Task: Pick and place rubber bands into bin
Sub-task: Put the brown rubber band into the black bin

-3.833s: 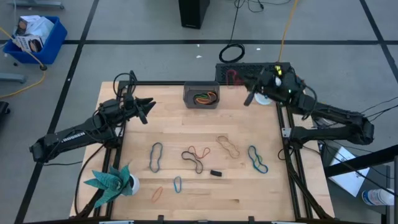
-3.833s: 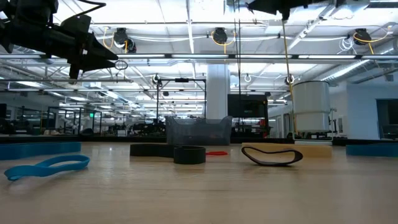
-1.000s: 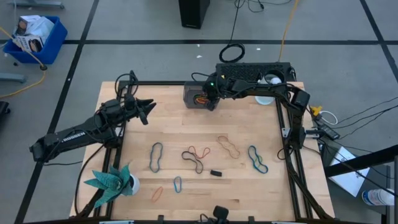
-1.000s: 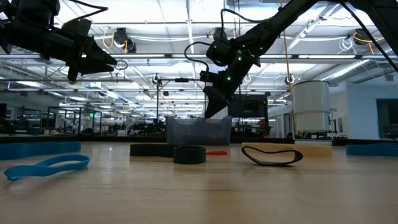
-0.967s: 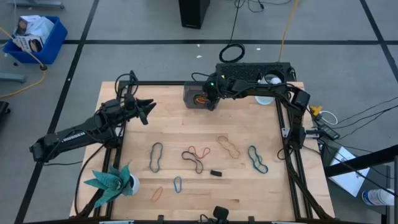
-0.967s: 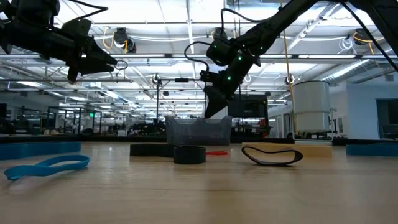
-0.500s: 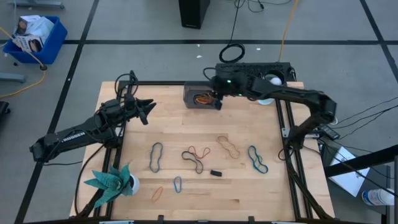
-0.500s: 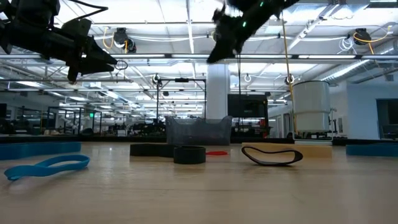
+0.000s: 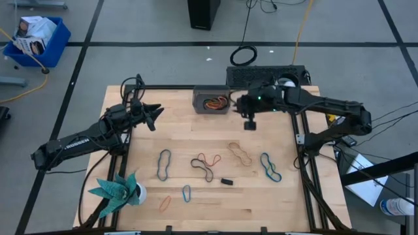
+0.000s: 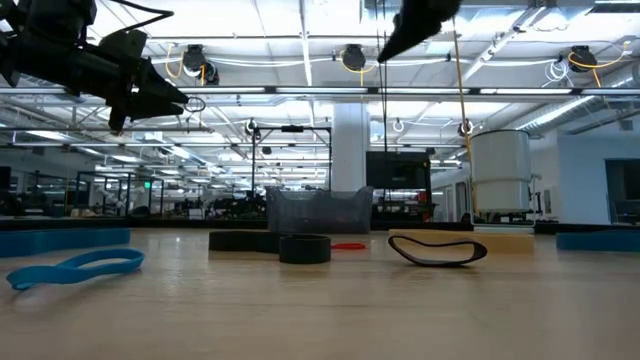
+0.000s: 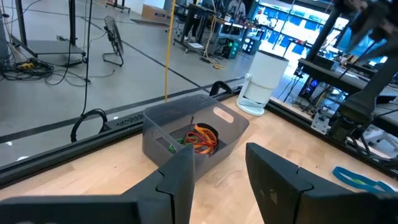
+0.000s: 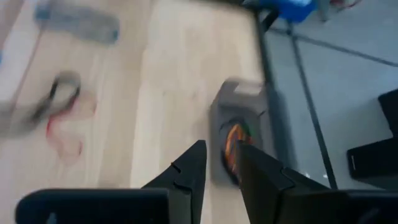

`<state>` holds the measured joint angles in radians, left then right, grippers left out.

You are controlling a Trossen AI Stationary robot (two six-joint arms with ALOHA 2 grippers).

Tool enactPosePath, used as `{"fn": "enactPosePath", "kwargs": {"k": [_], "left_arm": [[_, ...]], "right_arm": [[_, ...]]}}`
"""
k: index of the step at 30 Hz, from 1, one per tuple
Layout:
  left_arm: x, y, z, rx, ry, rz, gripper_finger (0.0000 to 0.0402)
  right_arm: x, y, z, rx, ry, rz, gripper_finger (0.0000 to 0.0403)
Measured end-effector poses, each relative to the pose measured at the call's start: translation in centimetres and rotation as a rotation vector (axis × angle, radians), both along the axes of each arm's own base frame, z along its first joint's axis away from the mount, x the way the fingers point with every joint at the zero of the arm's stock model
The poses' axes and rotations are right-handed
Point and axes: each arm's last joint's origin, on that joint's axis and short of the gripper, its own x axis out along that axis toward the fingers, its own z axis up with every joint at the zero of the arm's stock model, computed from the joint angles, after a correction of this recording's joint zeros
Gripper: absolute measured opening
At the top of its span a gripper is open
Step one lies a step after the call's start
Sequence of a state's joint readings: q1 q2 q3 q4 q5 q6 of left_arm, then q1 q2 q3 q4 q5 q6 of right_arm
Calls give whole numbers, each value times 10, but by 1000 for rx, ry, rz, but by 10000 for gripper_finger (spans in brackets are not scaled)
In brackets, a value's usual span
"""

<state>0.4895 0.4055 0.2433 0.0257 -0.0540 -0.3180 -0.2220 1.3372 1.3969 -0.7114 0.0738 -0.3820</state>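
Right hand [image 9: 249,124] — fingers slightly apart, empty — hangs above the surface just right of the bin [image 9: 211,100] at the far edge. Left hand [image 9: 155,113] apart, empty, near left edge. Bands [image 9: 208,162] lie mid-surface — some in bin.

Grey bin [image 9: 211,101] holding bands [image 9: 215,102]; others [image 9: 206,166] mid-table

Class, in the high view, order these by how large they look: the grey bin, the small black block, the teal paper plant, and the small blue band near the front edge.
1. Teal paper plant, clearly largest.
2. Grey bin.
3. Small blue band.
4. Small black block.
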Motion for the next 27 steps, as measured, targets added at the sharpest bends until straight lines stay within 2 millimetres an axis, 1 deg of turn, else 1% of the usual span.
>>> {"fn": "enactPosePath", "kwargs": {"k": [2,4,10,13,17,22,24,27], "left_arm": [[0,0,0,0,0,0,150],[0,0,0,1,0,0,150],[0,0,0,2,0,0,150],[0,0,0,2,1,-1,150],[0,0,0,2,1,0,150],[0,0,0,1,1,0,150],[0,0,0,2,1,-1,150],[0,0,0,3,2,0,150]], "right_arm": [[2,6,-8,-8,49,38,78],[4,10,-21,-2,85,58,79],[5,23,-75,-13,143,116,85],[6,25,-99,-7,98,111,88],[1,27,-133,18,47,82,94],[-10,29,-167,73,-1,23,98],[-16,30,-179,101,8,0,98],[-22,30,-188,129,25,-28,103]]}}
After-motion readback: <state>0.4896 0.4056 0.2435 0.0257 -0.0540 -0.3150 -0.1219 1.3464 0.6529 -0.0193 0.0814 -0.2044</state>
